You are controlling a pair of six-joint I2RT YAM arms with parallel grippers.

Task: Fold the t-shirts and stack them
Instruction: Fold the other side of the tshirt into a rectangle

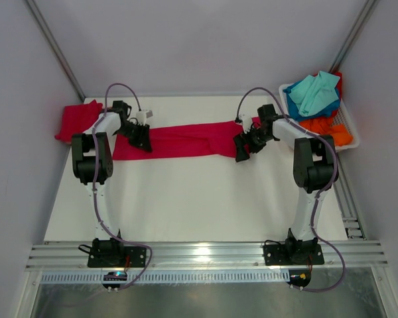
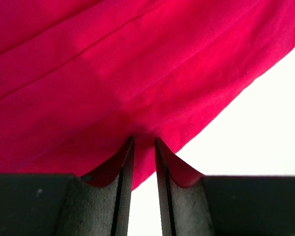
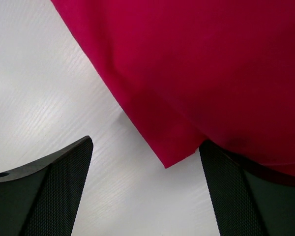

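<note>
A crimson t-shirt lies folded into a long band across the far part of the white table. My left gripper rests on its left end. In the left wrist view the cloth lies flat under the narrow-set tips of that gripper. My right gripper stands over the band's right end. In the right wrist view it is wide open, and a corner of the shirt lies on the table between its fingers without being gripped.
A second red shirt lies bunched at the table's far left edge. A white basket at the far right holds teal, blue and orange shirts. Grey walls enclose three sides. A metal rail runs along the near edge.
</note>
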